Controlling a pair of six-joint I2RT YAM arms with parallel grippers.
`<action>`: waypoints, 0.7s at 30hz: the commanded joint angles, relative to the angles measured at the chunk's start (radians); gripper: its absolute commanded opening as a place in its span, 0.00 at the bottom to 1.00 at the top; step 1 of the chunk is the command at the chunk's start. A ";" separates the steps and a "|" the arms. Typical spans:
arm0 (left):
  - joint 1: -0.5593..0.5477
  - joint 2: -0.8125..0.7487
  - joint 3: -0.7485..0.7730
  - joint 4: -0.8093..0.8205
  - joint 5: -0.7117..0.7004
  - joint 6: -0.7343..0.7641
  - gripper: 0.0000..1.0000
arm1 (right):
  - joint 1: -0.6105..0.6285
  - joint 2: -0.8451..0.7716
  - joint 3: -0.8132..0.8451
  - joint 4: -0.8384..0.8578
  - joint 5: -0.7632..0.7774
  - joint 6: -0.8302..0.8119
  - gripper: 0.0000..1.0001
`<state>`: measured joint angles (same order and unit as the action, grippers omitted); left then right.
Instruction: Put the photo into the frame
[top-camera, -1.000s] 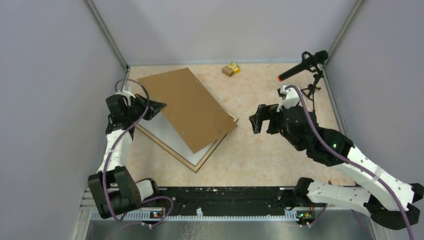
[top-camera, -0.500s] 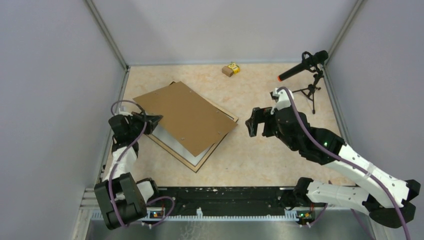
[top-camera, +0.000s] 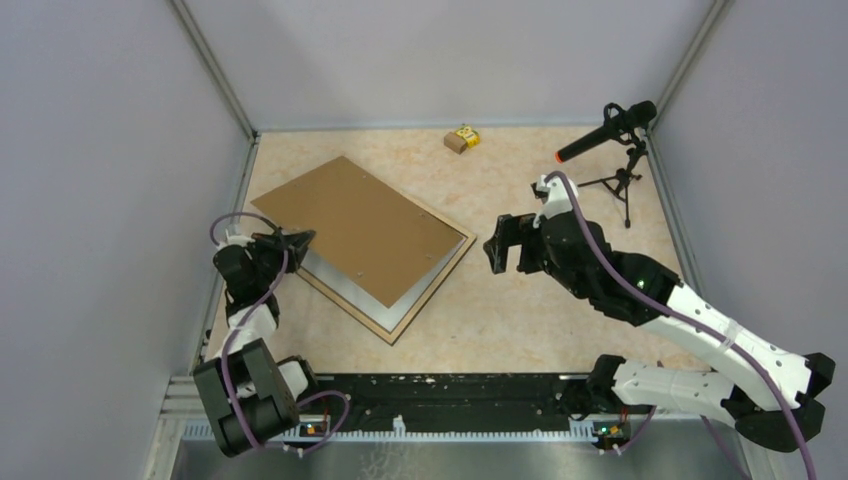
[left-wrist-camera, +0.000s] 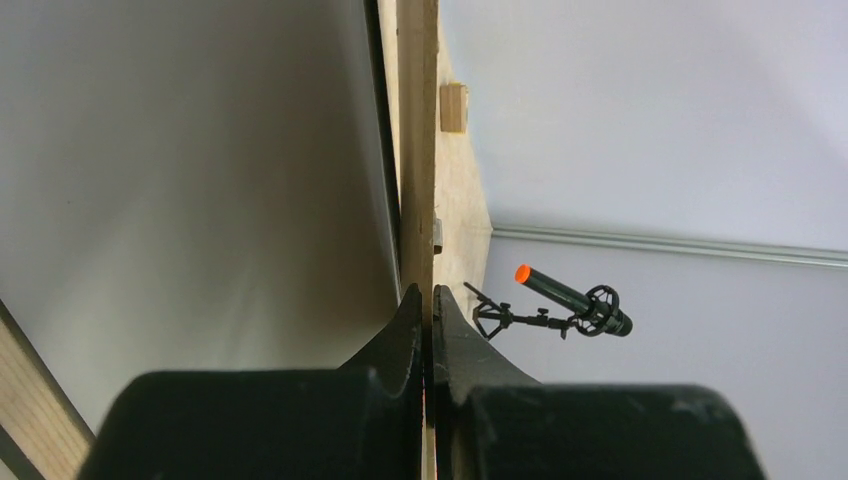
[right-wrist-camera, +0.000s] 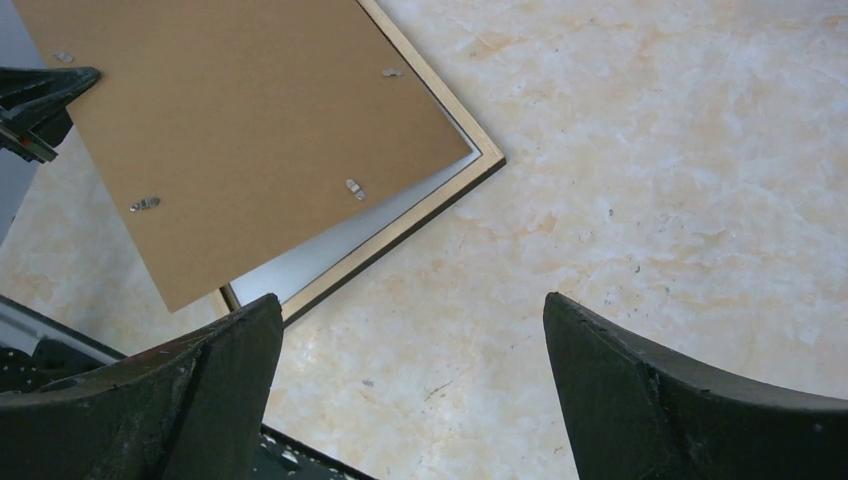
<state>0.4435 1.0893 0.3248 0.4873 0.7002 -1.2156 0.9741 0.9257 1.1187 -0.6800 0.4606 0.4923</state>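
The frame (top-camera: 392, 322) lies face down on the table, its light-wood rim up. A white sheet (top-camera: 372, 288) lies inside it, the photo with its printed side hidden. The brown backing board (top-camera: 350, 222) lies slanted over both, low at its right corner. My left gripper (top-camera: 298, 239) is shut on the board's left edge (left-wrist-camera: 418, 150); the white sheet (left-wrist-camera: 200, 180) fills the left of that view. My right gripper (top-camera: 499, 247) is open and empty, hovering just right of the frame. In the right wrist view it (right-wrist-camera: 410, 305) is above bare table, with board (right-wrist-camera: 250, 130) and rim (right-wrist-camera: 400, 235) ahead.
A microphone (top-camera: 605, 130) on a small tripod (top-camera: 620, 186) stands at the back right. A small brown and yellow box (top-camera: 461, 138) lies at the back wall. Grey walls close in both sides.
My left gripper has come down and nearer, lowering the board's raised left side, still held at a clear tilt over the frame. My right gripper has drifted slightly left.
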 joint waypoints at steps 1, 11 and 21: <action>0.014 0.012 0.002 0.133 0.040 -0.050 0.00 | -0.001 0.001 0.000 0.036 -0.009 0.009 0.99; 0.017 0.044 -0.025 0.135 0.045 -0.044 0.00 | -0.001 -0.001 -0.010 0.043 -0.011 0.015 0.99; 0.018 0.109 -0.053 0.174 0.072 -0.040 0.00 | -0.001 0.008 -0.013 0.048 -0.018 0.017 0.99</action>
<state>0.4568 1.1835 0.2821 0.5476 0.7193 -1.2335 0.9741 0.9310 1.1076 -0.6666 0.4503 0.5007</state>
